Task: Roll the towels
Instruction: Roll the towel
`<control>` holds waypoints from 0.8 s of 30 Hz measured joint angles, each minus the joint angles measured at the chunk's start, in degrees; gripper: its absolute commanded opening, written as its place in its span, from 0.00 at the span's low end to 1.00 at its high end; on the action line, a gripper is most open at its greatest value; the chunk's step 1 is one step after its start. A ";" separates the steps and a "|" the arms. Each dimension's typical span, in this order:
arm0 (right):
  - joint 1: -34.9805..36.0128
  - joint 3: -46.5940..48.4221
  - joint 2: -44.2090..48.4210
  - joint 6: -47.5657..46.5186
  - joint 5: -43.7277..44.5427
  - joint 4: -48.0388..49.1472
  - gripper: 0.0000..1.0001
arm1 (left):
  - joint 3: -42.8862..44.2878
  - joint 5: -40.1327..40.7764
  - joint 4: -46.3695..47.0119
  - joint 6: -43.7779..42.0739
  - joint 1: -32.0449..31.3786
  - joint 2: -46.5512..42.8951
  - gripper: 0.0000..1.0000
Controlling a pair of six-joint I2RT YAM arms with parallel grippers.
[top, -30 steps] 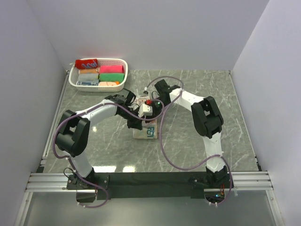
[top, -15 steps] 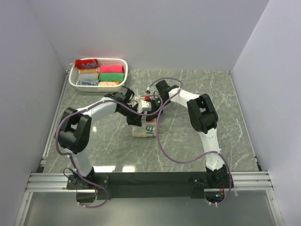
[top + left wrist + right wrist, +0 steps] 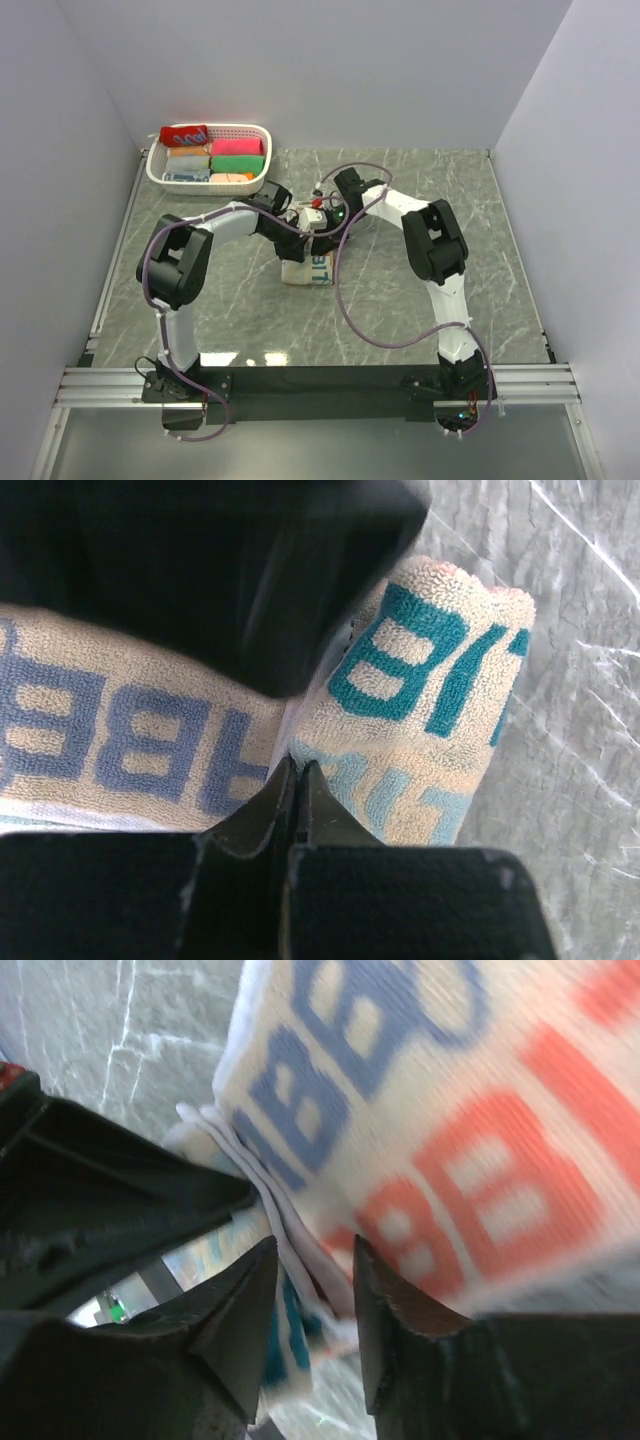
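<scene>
Top: cream towel point(image 3: 308, 271) lies mid-bench point(image 3: 470, 230), partly rolled. Left claw point(image 3: 297, 240) and right claw point(image 3: 322, 232) meet over its middle. Basket point(image 3: 266, 160) of rolls sits far left.
Left wrist: left claw point(image 3: 297, 780) pressed together, pinching the towel's edge beside the rolled end.
Right wrist: right claw point(image 3: 314, 1255) spread, layered towel edge between its fingers.
</scene>
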State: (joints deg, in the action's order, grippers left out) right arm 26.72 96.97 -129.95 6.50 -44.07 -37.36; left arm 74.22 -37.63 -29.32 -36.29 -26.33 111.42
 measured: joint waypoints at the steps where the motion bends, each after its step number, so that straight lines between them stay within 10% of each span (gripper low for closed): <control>1: -0.48 -0.02 0.46 -0.20 0.22 -0.48 0.46 | 0.20 0.04 -0.04 0.02 0.07 0.00 0.01; 11: -5.88 -6.38 9.94 0.28 -2.01 -0.74 0.68 | 0.26 0.61 -0.44 0.02 0.66 -0.63 0.01; 24: -1.84 -14.10 12.55 1.73 -9.25 1.20 0.48 | 1.33 1.18 -0.76 1.01 1.40 0.24 0.01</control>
State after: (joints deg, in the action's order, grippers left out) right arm 24.88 82.87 -117.40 8.23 -53.32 -36.16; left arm 75.55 -36.45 -30.09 -35.29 -24.93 111.66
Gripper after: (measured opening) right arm 0.537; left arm 0.029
